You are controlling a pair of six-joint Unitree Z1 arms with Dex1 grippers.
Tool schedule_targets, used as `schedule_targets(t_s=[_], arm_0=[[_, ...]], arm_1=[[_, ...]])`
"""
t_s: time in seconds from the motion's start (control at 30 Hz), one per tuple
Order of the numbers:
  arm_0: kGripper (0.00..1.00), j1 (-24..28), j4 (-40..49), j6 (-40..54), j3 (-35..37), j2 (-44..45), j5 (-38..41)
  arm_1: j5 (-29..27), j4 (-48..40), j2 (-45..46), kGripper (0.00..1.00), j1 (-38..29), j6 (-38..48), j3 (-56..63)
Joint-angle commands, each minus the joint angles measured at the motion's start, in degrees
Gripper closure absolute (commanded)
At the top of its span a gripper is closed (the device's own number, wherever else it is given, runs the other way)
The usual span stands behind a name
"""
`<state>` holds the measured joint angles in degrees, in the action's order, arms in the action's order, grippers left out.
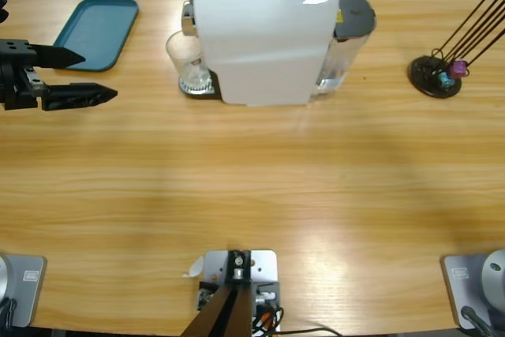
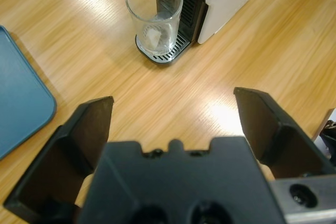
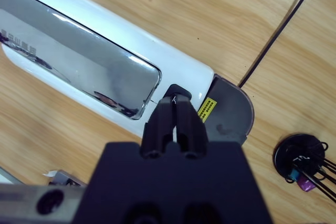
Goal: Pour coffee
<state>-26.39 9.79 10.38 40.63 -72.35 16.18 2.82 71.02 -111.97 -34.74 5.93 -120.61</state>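
Looking at the glass [image 2: 155, 17] under the coffee machine [image 1: 260, 37], you see almost no coffee yet. Left gripper [image 1: 79, 76] waits with jaws apart; right gripper [image 3: 175, 109], jaws together, touches the machine's button [image 3: 179, 91].

On the table there were: 1 coffee machine [image 1: 260, 37], 1 glass [image 1: 187, 59], 1 teal tray [image 1: 99, 31], 1 capsule stand [image 1: 435, 76] far right, 2 grippers.

Showing two matte black grippers: left gripper [image 2: 173, 129] sporting broad hollow wedge-shaped jaws on a chunky black body with small round screw holes, right gripper [image 3: 176, 109] wearing slim tapered jaws, silver-grey metal peeking beside both.
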Motion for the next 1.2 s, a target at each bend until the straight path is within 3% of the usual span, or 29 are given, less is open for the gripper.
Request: schedule_targets(t_s=[0.03,0.23,0.4,0.47,0.5,0.63,0.73,0.83,0.9,1.2], arm_0=[[0.004,0.9,-0.6,0.9,-1.1,-2.0,1.1],[0.004,1.1,-0.6,0.9,-1.3,-2.0,1.1],[0.004,1.1,-0.6,0.9,-1.0,-1.9,1.5],[0.004,1.1,-0.6,0.9,-0.7,-2.0,2.5],[0.004,1.1,-0.6,0.9,-0.5,-2.2,2.7],[0.004,1.0,-0.8,1.0,0.7,-2.6,2.7],[0.004,1.0,-0.8,1.0,2.2,-2.6,2.7],[0.004,1.0,-0.8,1.5,3.4,-2.6,2.7],[0.004,1.0,-0.8,1.6,3.6,-2.9,2.8],[0.000,1.0,-2.8,4.6,3.5,-6.8,4.4]], arm_1=[[-0.3,0.7,-4.0,1.000,-0.5,-0.6,4.1],[-0.5,0.9,-3.0,1.000,-0.6,-0.7,2.7],[-1.8,0.6,7.2,0.980,-3.2,-4.1,-4.3],[-2.8,0.7,12.1,0.161,-5.2,-4.4,-1.5],[-3.0,0.6,14.6,0.016,-6.1,-4.5,1.5],[-2.5,-6.7,25.6,0.000,-8.3,-3.7,25.0],[-1.9,-21.5,33.1,0.000,-8.3,-2.9,47.1],[-2.0,-34.9,37.1,0.000,-9.2,-2.9,61.4],[-2.3,-39.4,38.0,0.000,-9.8,-2.9,65.7],[-2.2,-44.1,39.1,0.000,-9.9,-2.9,73.1]])
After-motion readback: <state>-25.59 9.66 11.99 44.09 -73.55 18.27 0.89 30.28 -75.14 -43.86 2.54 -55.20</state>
